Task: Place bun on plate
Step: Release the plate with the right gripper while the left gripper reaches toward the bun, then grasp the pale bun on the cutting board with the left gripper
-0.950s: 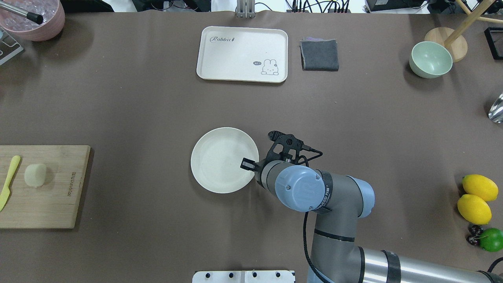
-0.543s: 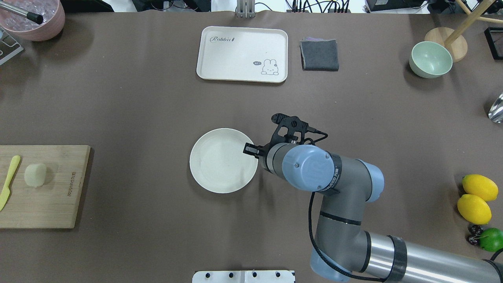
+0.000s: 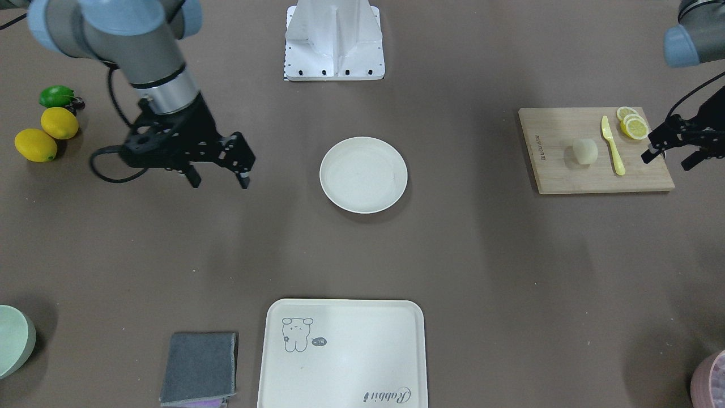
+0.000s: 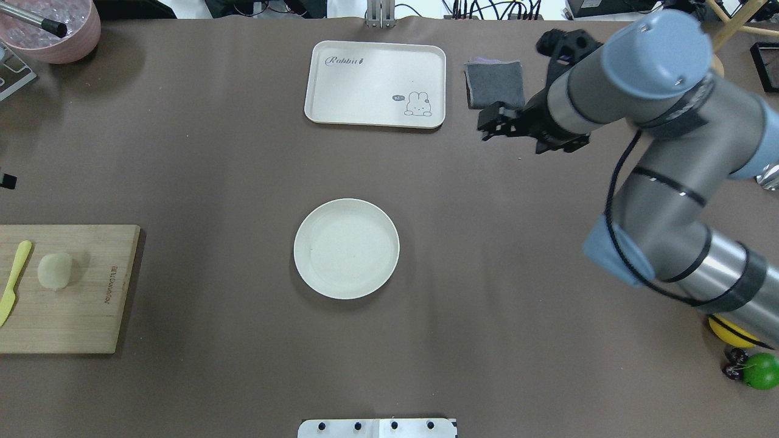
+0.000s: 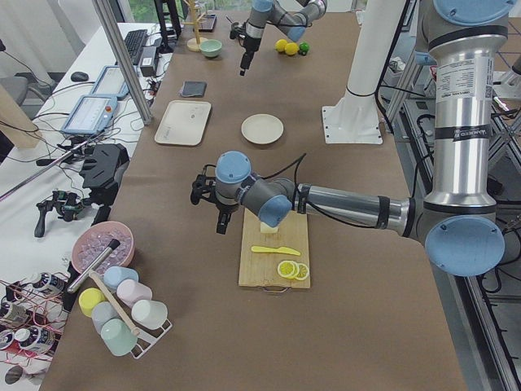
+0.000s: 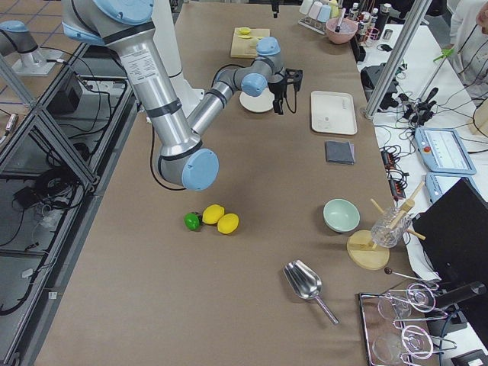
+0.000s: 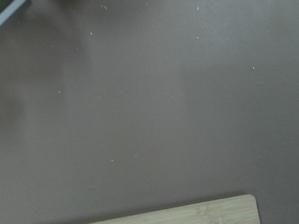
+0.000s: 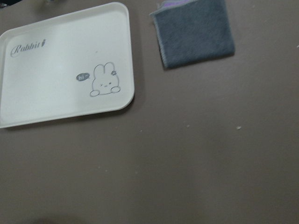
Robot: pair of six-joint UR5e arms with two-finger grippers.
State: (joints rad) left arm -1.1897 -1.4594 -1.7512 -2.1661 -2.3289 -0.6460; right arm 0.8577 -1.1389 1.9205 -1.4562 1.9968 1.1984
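Observation:
The bun (image 4: 55, 271) (image 3: 585, 152), a pale rounded lump, lies on the wooden cutting board (image 4: 85, 304) at the table's left end. The round cream plate (image 4: 346, 248) (image 3: 363, 174) sits bare at the table's middle. My left gripper (image 3: 668, 158) hovers open and empty past the board's back edge, well apart from the bun; only one fingertip (image 4: 6, 180) shows in the overhead view. My right gripper (image 3: 220, 182) (image 4: 514, 137) hangs open and empty, far to the right of the plate and close to the grey cloth.
A yellow knife (image 3: 613, 146) and lemon slices (image 3: 633, 123) share the board. A rabbit tray (image 4: 375, 83) and grey cloth (image 4: 495, 85) lie at the back. Lemons (image 3: 45, 133), a lime (image 4: 761, 371), a green bowl (image 3: 14, 340) and a pink ice bowl (image 4: 52, 27) ring the edges.
My right arm has swung from the plate's right rim up and away to the back right, near the grey cloth. The plate stays put. A left fingertip now shows at the left edge.

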